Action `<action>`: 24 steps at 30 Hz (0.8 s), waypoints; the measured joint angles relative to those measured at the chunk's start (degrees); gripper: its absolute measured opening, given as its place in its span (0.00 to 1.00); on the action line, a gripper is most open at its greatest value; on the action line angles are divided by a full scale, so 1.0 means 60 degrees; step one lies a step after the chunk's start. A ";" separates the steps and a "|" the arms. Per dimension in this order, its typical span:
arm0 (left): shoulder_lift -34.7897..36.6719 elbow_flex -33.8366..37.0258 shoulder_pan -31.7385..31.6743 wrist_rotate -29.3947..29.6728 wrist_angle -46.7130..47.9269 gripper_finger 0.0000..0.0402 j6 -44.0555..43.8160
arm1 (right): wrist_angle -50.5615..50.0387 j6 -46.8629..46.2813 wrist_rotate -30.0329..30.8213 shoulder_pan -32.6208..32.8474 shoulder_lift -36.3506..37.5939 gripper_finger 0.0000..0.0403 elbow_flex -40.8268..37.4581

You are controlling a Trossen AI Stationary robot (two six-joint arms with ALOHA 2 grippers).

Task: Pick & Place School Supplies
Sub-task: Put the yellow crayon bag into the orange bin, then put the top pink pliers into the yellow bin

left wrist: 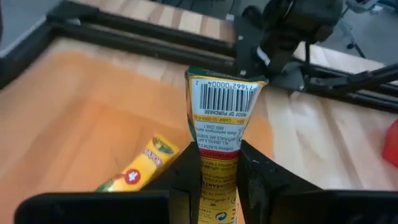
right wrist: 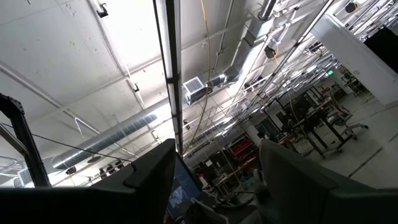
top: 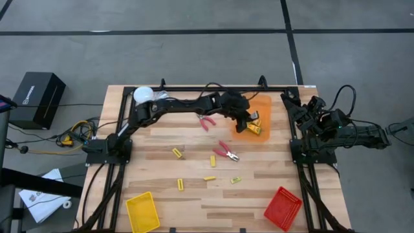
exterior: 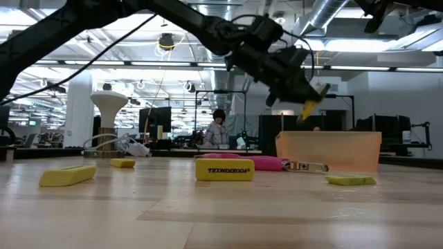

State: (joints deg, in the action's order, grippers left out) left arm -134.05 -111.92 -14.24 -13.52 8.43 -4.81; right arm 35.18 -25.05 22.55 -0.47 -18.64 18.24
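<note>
Left gripper (left wrist: pixel 214 171) above orange tray (top: pixel 242 133) near the bench's far right corner, fingers clamped on a yellow barcoded pack (left wrist: pixel 221 118). Right gripper (top: pixel 304 107) parked at the right edge, fingers apart. Risk: released from this height, pack bouncing out of the tray.

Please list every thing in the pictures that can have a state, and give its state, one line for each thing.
Left tool: shut on the yellow packet, above the orange tray.
Yellow packet: held in the air, barcode side showing.
Orange tray: holds one yellow pack, not full.
Yellow tray: nothing visible inside.
Red tray: nothing visible inside.
Right tool: open, holding nothing, pointing at the ceiling.
</note>
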 joint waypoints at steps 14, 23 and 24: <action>-0.0045 0.0008 -0.0015 -0.0007 -0.0377 0.48 0.0057 | 0.0000 0.0027 -0.0004 0.0000 0.0001 0.56 0.0000; 0.0782 0.0004 -0.0007 0.0002 -0.0373 0.48 0.0551 | -0.0011 0.0027 -0.0002 -0.0007 0.0001 0.56 0.0000; 0.0913 0.0006 -0.0030 0.0003 -0.0300 0.48 0.0559 | -0.0006 0.0027 -0.0004 -0.0011 0.0001 0.56 0.0000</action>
State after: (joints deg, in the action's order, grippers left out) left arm -128.57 -111.89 -14.42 -13.50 6.63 -1.45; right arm 35.14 -24.88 22.52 -0.54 -18.63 18.24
